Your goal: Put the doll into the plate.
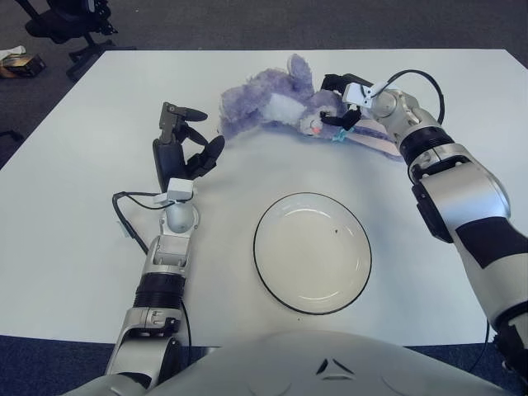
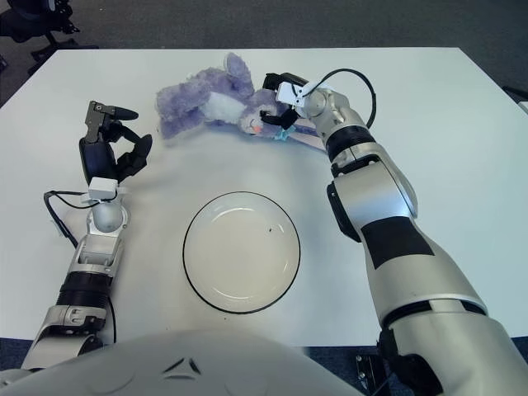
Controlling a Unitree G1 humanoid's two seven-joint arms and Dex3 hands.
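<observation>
Beyond plate (image 1: 313, 252): doll (image 1: 272, 106) in R hand (image 1: 340, 103); L hand (image 1: 183, 140) idle beside.

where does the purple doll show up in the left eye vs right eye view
Left eye view: doll sits upper centre, just right of the midline.
Right eye view: doll sits upper left of centre.
Shared landmark: the plate, directly nearer the robot than the doll in both views.

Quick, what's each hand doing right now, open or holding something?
Left hand: mostly closed, holding nothing, left of the purple doll.
Right hand: shut on the doll's right end.
</observation>
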